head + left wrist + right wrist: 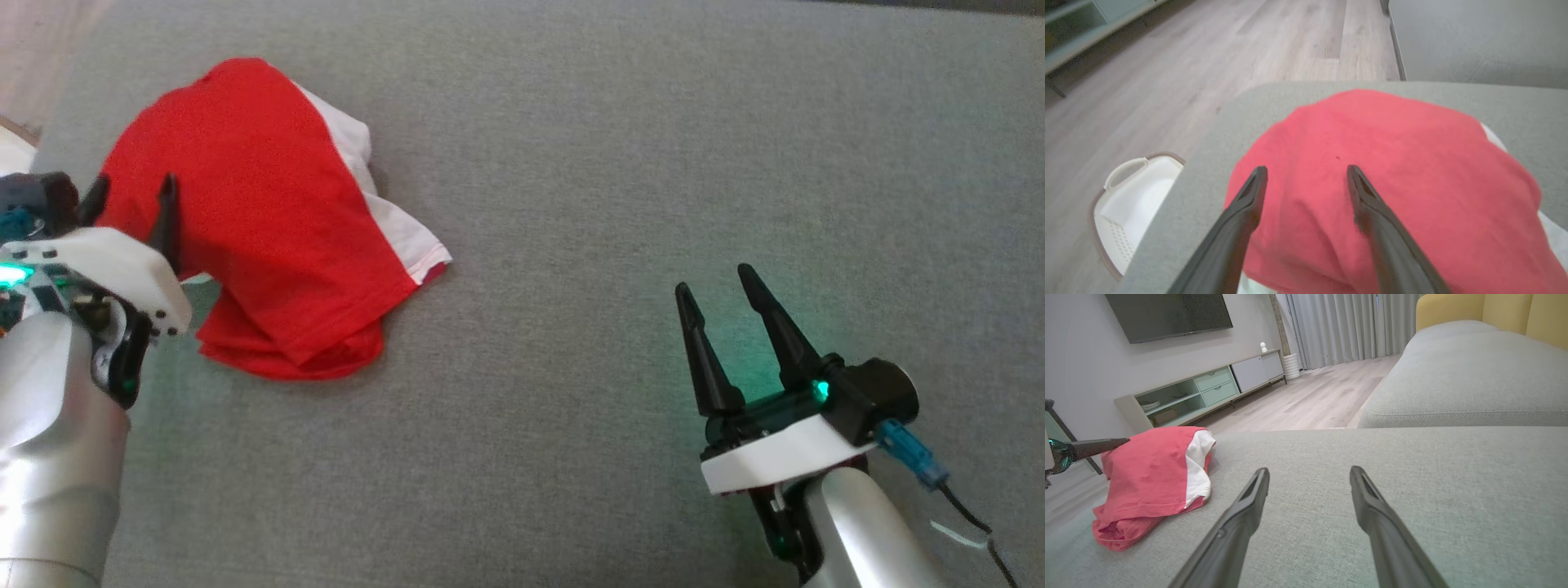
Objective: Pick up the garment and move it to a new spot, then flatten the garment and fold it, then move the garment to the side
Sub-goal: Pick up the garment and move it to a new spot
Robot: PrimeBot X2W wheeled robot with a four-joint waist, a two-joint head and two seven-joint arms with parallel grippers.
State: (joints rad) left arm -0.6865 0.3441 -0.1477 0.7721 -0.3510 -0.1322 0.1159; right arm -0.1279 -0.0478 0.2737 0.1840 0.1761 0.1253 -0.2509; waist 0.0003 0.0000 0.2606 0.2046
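The first step is in hand: the pick-up has not yet happened. The garment (269, 220), red with a white panel along its far side, lies in a loose, doubled-over heap on the grey sofa cushion (612, 163), at about ten o'clock in the head view and close to the cushion's rounded corner.

The left pincer (135, 184) stands at nine o'clock, at the heap's near-left edge. Its two fingers are spread apart with nothing between them. In the left wrist view they frame the red cloth, but I cannot tell whether the tips touch it. The right pincer (713, 279) is at about four o'clock, likewise spread and empty, over bare cushion well apart from the garment.

As I judge it, the next move calls for the left pincer to go down into the heap and pinch a fold thick enough not to slip. It then has to lift the cloth and carry it toward the open cushion at the centre, around three o'clock of the heap. The right pincer could take a second edge there for the flattening.

No brand, label or print can be read on the garment. The dark television (1167, 314) and the white basket (1133, 196) on the floor carry no legible writing either.
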